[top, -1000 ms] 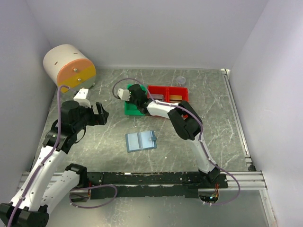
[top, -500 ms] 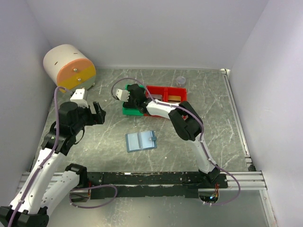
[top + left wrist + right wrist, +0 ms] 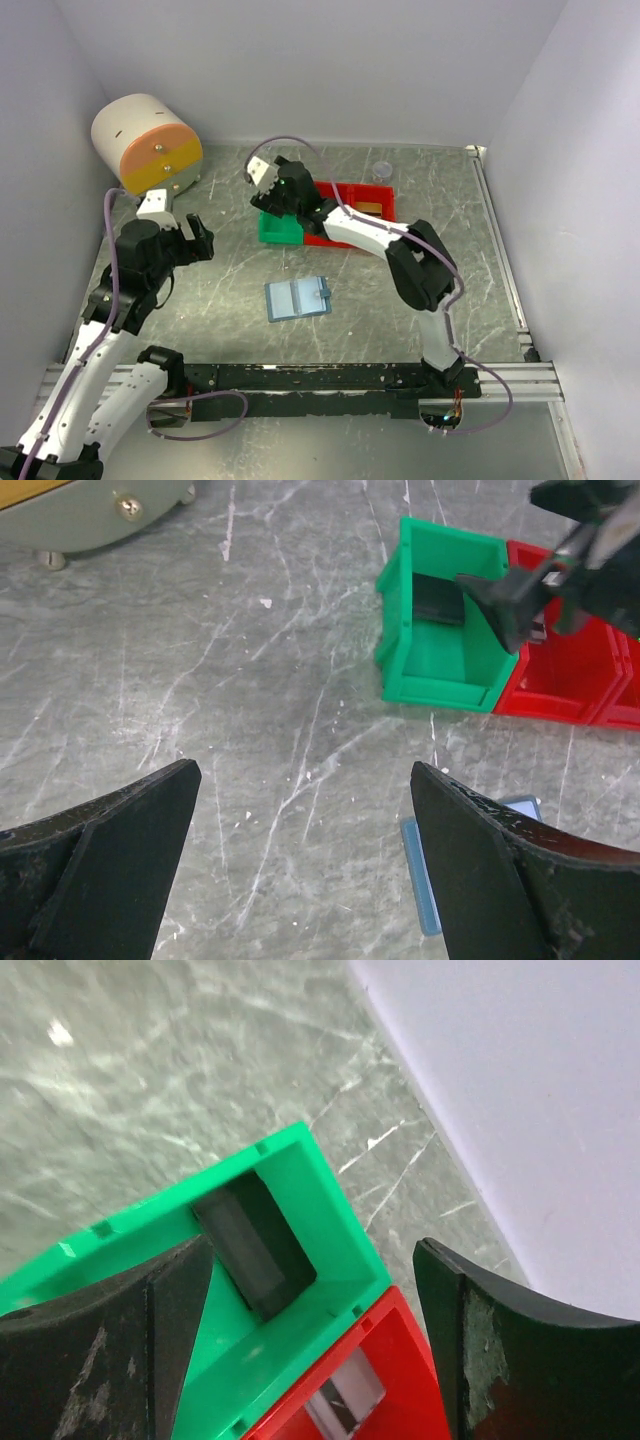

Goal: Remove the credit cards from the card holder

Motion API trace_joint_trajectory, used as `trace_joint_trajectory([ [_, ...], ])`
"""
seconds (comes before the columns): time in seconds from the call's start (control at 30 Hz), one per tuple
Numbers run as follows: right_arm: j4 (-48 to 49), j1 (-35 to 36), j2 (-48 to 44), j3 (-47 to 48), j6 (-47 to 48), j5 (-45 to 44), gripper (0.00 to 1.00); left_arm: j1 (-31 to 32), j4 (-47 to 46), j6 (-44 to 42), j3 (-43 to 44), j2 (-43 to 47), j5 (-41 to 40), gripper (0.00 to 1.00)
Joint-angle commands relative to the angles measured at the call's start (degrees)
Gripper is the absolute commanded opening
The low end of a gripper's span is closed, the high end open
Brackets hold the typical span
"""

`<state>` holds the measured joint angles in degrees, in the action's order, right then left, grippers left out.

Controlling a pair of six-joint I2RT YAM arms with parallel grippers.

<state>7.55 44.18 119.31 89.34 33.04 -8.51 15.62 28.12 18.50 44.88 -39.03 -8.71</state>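
The right gripper [image 3: 312, 1260] was down in the green bin [image 3: 330, 1190] a second ago with its jaws half closed. It has since lifted clear toward 12 o'clock, and its jaws now stand spread and hold nothing. The dark card [image 3: 255, 1245] it let go of leans inside that bin against the far wall. The card holder [image 3: 298, 298] lies open and flat at the middle of the table, at about 6 o'clock from the bins and well apart from both arms. The left gripper [image 3: 303, 780] hangs at its 10 o'clock, jaws wide and empty, having drawn back a little. A gold card [image 3: 370, 208] rests in the red bin [image 3: 388, 196], and a pale silvery card [image 3: 345, 1395] shows in the red compartment beside the green one. With three cards binned, the job looks done, though whether the pockets are bare cannot be told from above.
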Motion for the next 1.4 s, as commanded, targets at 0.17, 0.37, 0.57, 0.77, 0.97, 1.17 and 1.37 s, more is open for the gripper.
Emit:
trace_joint_trajectory([
  [0.17, 6.4, 7.0, -14.6, -12.8, -32.4, -8.8, 0.86, -0.4, 1.5, 4.0, 0.7, -1.1, -7.4, 0.99],
  [0.37, -5.3, 6.8, -29.8, -26.1, -47.7, -16.1, 0.9, -0.4, 3.0, 10.0, 1.9, -3.1, -1.3, 0.99],
  [0.57, -10.0, -5.2, -48.4, -43.3, -58.4, -7.3, 0.95, 18.5, 2.5, 19.0, 8.0, -18.3, -12.6, 0.99],
  [0.77, -17.6, -9.2, -58.7, -45.6, -58.8, -7.0, 1.0, 30.6, 8.5, 25.3, 26.3, -39.0, -24.1, 0.99],
  [0.97, -24.7, -9.2, -65.1, -49.4, -66.7, -4.4, 1.0, 33.0, 0.7, 22.8, 30.0, -43.0, -20.3, 0.99],
  [1.17, -25.4, -9.2, -69.6, -57.0, -78.8, 4.9, 0.97, 32.8, -0.7, 22.8, 23.7, -38.9, -17.5, 0.99],
  [1.37, -18.3, -8.4, -71.1, -62.3, -86.2, 10.9, 0.87, 28.1, -1.6, 22.2, 12.7, -30.8, -12.5, 0.99],
])
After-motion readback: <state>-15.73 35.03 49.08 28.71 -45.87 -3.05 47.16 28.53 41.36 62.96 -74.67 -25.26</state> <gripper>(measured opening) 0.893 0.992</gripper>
